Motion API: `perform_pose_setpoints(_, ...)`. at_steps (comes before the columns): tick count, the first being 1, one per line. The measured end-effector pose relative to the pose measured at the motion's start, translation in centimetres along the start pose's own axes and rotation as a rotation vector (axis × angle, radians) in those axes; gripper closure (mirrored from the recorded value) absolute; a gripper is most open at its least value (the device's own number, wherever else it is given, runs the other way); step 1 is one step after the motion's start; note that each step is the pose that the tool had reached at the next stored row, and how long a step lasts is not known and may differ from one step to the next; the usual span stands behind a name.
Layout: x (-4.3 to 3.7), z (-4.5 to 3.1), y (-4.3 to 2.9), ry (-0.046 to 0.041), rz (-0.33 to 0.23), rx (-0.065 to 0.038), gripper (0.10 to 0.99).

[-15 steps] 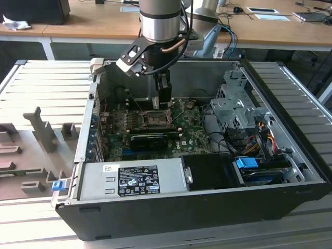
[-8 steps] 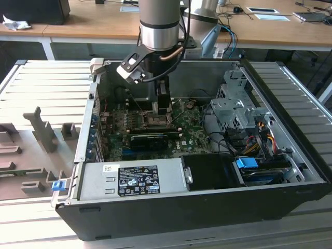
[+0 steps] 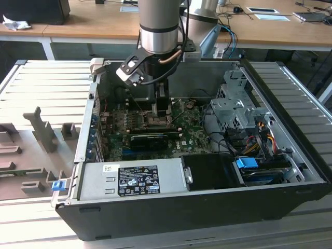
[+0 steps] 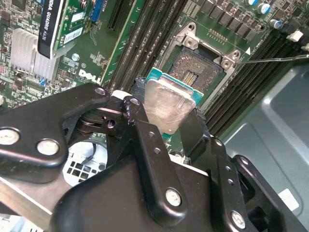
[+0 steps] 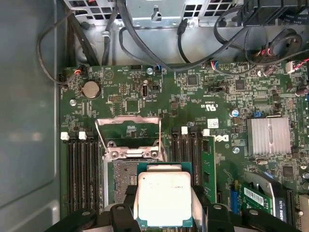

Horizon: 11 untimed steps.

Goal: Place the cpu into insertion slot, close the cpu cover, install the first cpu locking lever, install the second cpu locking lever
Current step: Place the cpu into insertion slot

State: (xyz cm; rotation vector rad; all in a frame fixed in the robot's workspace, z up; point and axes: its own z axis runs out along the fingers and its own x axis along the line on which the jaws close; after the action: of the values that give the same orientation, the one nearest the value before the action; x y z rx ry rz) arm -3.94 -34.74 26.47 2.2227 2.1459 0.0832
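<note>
My gripper (image 3: 162, 110) reaches down into the open computer case and is shut on the cpu (image 5: 164, 197), a flat square chip with a silver top and green edge. The black fingers (image 4: 139, 104) clamp two opposite sides of the cpu (image 4: 168, 102). It hangs just above the insertion slot (image 4: 200, 71), overlapping one side of the slot (image 5: 124, 181) and not seated in it. The cpu cover (image 5: 128, 129) is swung open, lying back beyond the slot. A thin wire locking lever (image 4: 275, 58) sticks out, released, to one side.
Memory slots (image 5: 82, 174) flank the socket on both sides. A graphics card (image 3: 150, 140) and a finned heatsink (image 5: 268, 135) sit nearby. The power supply (image 3: 135, 179), drive cage (image 3: 236, 106) and loose cables (image 5: 145, 43) crowd the case walls.
</note>
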Motion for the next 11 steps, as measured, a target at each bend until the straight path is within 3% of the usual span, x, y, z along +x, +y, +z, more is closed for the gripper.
perform_pose_setpoints(7,-0.01,0.56,-0.28,-0.0001,0.0,0.0,0.557)
perform_pose_setpoints(11,0.0,1.44,-0.39,0.0,0.0,0.0,0.557)
